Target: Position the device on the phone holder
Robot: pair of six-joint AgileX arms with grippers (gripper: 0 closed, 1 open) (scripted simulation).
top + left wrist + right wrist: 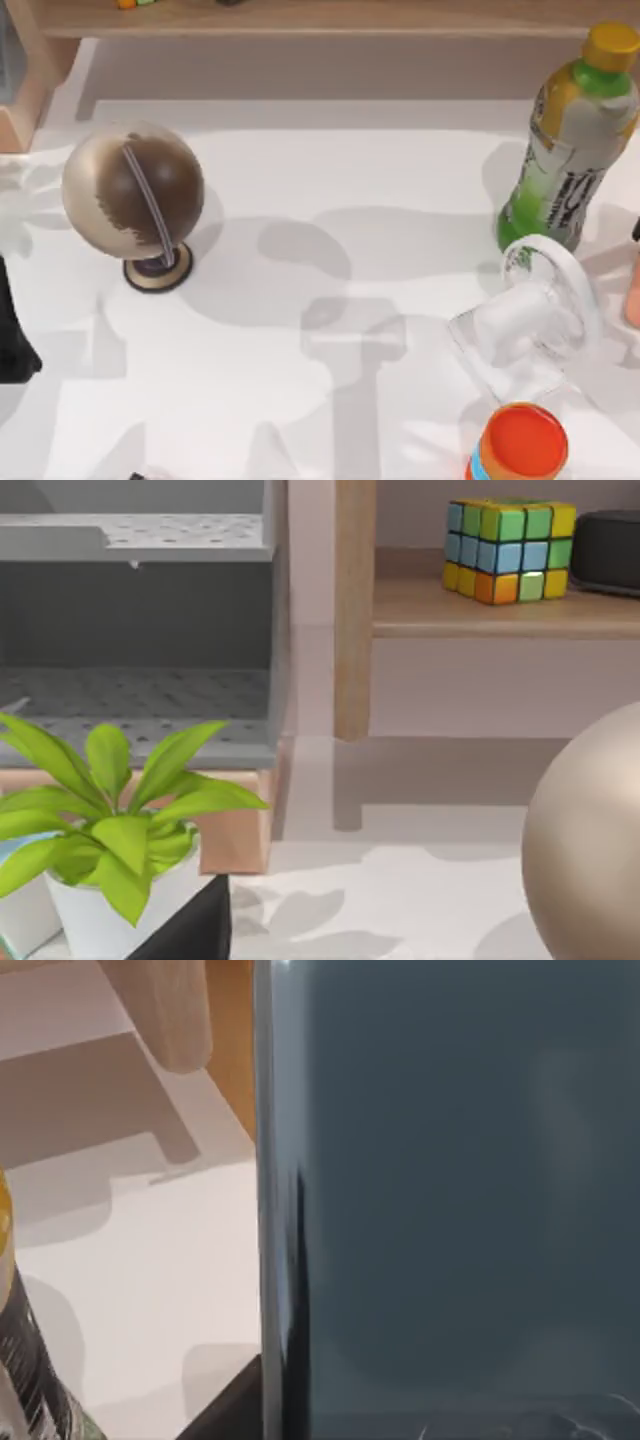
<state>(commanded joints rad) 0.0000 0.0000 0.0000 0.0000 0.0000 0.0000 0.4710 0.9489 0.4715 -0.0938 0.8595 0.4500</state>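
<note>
From left to right: a globe [133,192] on the white tabletop [330,300], then the slate-grey device [450,1200], probably stiff and slippery, close before the right wrist camera; claw state cannot be told.

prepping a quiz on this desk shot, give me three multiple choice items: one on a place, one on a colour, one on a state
1. Where does the globe stand in the top view?
A. left part of the table
B. right edge
C. on the shelf

2. What colour is the green bottle's cap?
A. red
B. yellow
C. white

3. How does the smartphone appear in the right wrist view?
A. far off on the table
B. close up, screen blank
C. screen lit

Answers:
1 A, it sits left of the table's middle.
2 B, the cap is yellow.
3 B, its dark slate face looms close to the camera.
</note>
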